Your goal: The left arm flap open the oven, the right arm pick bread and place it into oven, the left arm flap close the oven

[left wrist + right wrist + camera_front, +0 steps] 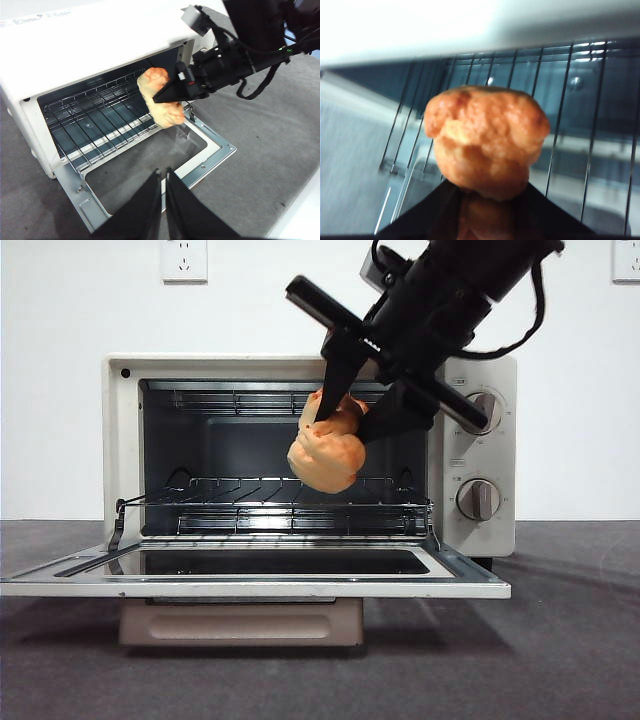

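Note:
The cream-white oven (480,455) stands with its door (250,575) flapped down flat. My right gripper (350,420) comes in from the upper right, shut on the golden-orange bread (325,455), and holds it in the oven's opening above the wire rack (270,502). The left wrist view shows the bread (160,102) at the opening's right side in the right gripper (172,92). In the right wrist view the bread (485,140) fills the middle, over the rack. My left gripper (163,175) hovers in front of the open door (200,145), jaws nearly together and empty.
The oven's two knobs (482,412) sit on its right panel. A dark grey table (570,640) runs in front of and beside the oven. A white wall with sockets (184,258) stands behind.

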Tool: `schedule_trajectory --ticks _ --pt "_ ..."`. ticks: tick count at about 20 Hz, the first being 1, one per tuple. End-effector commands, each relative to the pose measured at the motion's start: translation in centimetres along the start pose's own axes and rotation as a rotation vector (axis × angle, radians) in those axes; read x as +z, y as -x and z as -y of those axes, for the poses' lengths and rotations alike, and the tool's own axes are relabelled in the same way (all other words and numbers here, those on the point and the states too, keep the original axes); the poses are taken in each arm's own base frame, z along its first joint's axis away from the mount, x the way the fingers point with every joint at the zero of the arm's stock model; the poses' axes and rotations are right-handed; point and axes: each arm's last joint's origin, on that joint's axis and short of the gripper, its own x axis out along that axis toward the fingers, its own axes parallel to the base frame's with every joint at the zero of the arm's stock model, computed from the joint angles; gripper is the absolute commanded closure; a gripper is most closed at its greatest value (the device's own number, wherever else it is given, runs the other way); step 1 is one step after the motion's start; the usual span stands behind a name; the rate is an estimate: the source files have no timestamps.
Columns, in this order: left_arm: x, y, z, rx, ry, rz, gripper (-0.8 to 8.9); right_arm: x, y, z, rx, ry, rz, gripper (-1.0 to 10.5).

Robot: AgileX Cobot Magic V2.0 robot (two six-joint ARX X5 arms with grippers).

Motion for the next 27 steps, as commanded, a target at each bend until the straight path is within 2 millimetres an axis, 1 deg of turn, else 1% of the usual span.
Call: schedule_trajectory --ticks 1,10,19,20,24,26,27 --pt "0.5 0.37 0.09 -0.008 0.003 0.024 7.94 0.66 -0.52 -0.58 0.009 -0.02 0.078 8.3" --pt "0.25 0.36 0.06 -0.006 0.001 -0.002 7.94 1.04 -0.74 -0.1 -0.092 -0.046 0.175 8.3" --pt "0.25 0.36 0.06 -0.006 0.002 -0.002 7.94 0.7 -1.5 0.3 -0.112 -0.045 0.156 8.2" --pt "0.25 0.36 0.06 -0.006 0.002 -0.002 7.94 0.7 -1.5 0.28 -0.112 -0.045 0.156 7.9" --pt "0.25 0.36 0.06 -0.006 0.002 -0.002 7.94 0.68 -1.5 0.28 -0.113 -0.041 0.155 5.6" --pt "0.25 0.36 0.06 -0.006 0.002 -0.002 7.94 0.7 -1.49 0.27 -0.112 -0.04 0.157 4.9" --pt "0.25 0.36 0.06 -0.006 0.002 -0.002 7.94 0.7 -1.49 0.26 -0.112 -0.04 0.157 4.8"
